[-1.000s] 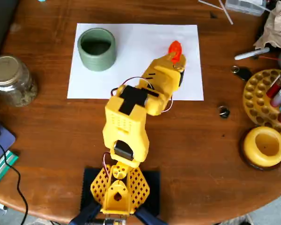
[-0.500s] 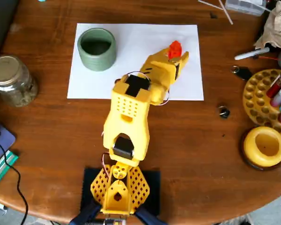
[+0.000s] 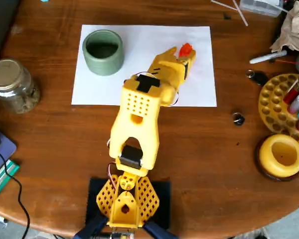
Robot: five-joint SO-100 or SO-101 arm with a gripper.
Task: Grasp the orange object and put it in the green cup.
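The overhead view looked down on a round wooden table (image 3: 50, 149) of reddish brown, its curved edge cutting across the lower corners of the frame. A white sheet of paper (image 3: 139, 45) lay flat on it in the upper middle. At the left edge stood a glass jar (image 3: 12, 84) with a metal lid, and below it a dark cable ran over some flat items at the lower left. On the right side sat a yellow perforated tray (image 3: 276, 102) holding pens, and just below it a yellow round holder (image 3: 283, 155) on a dark base. A crumpled brown bag filled the upper right corner.

The yellow arm (image 3: 137, 129) rose from its clamped base at the bottom centre and reached up and to the right over the paper. Its gripper (image 3: 182, 51) sat at the paper's upper right part, with the orange object (image 3: 185, 49) showing at its tip as a small bright orange piece. The fingers appeared closed around it, though most of the piece was hidden by them.

The green cup (image 3: 103, 52), sage-coloured, thick-walled and dark inside, stood upright on the paper's upper left part, well apart from the gripper.
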